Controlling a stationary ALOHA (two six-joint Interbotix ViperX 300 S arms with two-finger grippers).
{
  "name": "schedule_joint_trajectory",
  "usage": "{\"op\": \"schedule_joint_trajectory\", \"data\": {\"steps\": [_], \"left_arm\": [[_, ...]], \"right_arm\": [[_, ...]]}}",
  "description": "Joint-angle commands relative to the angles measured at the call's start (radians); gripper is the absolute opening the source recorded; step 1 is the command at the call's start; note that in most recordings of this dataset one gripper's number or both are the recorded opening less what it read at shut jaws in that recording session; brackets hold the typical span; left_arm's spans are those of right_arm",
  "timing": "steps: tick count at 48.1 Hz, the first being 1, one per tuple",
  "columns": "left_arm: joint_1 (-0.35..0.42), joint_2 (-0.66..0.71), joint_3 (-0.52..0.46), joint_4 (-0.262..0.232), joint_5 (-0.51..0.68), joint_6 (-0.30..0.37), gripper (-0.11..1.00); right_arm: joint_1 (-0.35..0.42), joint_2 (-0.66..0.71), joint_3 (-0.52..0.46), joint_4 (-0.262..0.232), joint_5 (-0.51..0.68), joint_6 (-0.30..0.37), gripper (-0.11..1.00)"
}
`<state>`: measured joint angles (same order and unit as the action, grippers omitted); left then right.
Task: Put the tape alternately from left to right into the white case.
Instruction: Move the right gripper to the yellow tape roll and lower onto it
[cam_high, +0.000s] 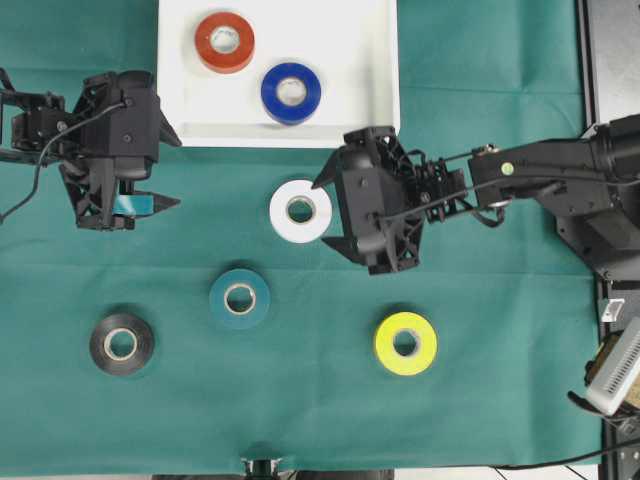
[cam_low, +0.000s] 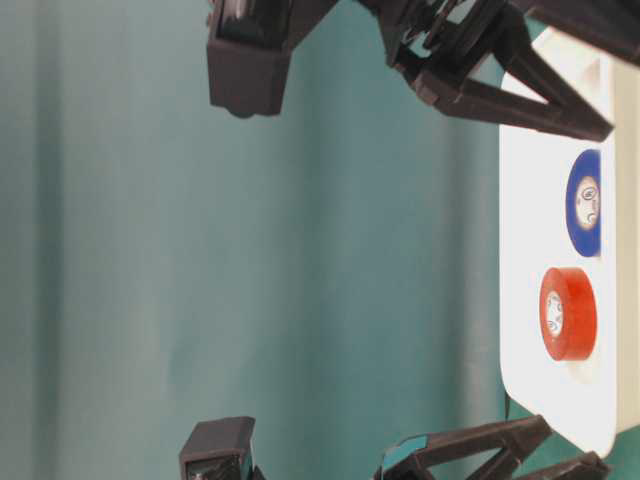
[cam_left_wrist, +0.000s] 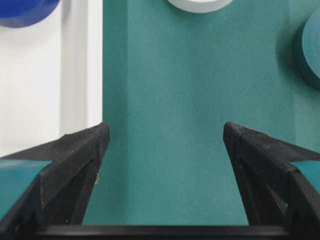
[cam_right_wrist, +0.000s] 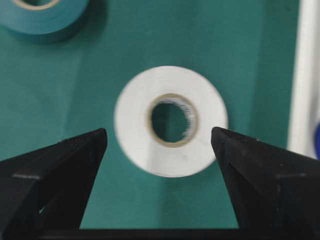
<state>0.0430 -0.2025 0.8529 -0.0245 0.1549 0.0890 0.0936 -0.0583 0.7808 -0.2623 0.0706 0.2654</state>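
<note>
Black jaws of the right gripper (cam_right_wrist: 159, 145) frame the nearest view, spread wide with the white tape roll (cam_right_wrist: 171, 121) lying flat on the green counter (cam_high: 320, 400) just ahead of them, untouched. Overhead, this roll (cam_high: 301, 210) sits near the counter's middle, just below the white case (cam_high: 375, 60), which lies against the far edge and already holds a red roll (cam_high: 224, 42) and a blue roll (cam_high: 291, 93). Left gripper (cam_high: 150, 203), jaws likewise spread and empty, hovers over bare cloth beside the case's near-left corner. Teal (cam_high: 240, 298), black (cam_high: 121, 344) and yellow (cam_high: 405, 343) rolls remain toward the near edge. Judged step: the third placement, the right arm lining up on the white roll. Next move calls for advancing until the jaws straddle the roll, closing, then lifting over the case rim.
</note>
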Motion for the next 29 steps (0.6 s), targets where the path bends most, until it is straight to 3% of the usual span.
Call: {"op": "schedule_joint_trajectory", "data": {"steps": [1, 29], "left_arm": [[0.000, -0.011, -0.009, -0.002, -0.006, -0.002, 0.96], [0.000, -0.009, -0.009, -0.002, -0.008, -0.002, 0.96]], "right_arm": [[0.023, -0.032, -0.005, 0.000, -0.005, 0.002, 0.83], [0.204, -0.104, 0.097, 0.006, -0.028, 0.003, 0.83]]}}
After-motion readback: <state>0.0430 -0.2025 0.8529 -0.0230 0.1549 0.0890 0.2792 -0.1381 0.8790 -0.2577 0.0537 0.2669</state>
